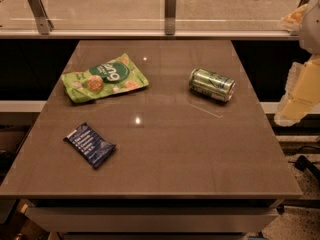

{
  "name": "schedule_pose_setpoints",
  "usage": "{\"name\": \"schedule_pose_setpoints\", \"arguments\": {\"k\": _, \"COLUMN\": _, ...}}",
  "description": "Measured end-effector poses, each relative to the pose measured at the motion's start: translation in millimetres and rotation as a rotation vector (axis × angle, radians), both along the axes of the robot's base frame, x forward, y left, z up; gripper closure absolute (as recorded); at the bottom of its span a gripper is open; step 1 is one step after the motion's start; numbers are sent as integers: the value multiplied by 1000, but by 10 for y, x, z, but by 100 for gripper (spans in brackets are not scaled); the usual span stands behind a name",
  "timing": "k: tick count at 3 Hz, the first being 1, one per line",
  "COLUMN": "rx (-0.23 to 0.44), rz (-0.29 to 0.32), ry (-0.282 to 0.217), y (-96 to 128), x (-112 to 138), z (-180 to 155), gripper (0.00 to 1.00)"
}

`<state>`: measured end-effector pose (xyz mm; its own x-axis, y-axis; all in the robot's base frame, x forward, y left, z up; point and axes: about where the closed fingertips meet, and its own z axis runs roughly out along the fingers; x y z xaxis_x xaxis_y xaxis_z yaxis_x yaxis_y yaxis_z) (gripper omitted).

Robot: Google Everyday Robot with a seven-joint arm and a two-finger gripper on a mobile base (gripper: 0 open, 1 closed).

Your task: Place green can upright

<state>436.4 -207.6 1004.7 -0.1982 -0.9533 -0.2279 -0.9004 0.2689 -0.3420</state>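
Note:
The green can lies on its side on the brown table, right of the middle, with its silver ends pointing left and right. My gripper shows as a pale shape at the right edge of the camera view, beyond the table's right edge. It is off to the right of the can and apart from it. It holds nothing that I can see.
A flat green snack bag lies at the back left of the table. A dark blue snack packet lies at the front left. A glass railing with metal posts runs behind the table. A black cable lies on the floor at right.

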Motion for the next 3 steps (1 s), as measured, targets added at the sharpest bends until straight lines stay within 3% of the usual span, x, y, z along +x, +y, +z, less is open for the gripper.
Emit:
{"name": "schedule_pose_setpoints", "arguments": {"k": 2, "rx": -15, "rz": -23, "ry": -6, "y": 55, "x": 79, "z": 25, "gripper": 0}}
{"name": "schedule_pose_setpoints", "arguments": {"k": 3, "rx": -38, "rz": -81, "ry": -2, "y": 105, "x": 194, "z": 27, "gripper": 0}}
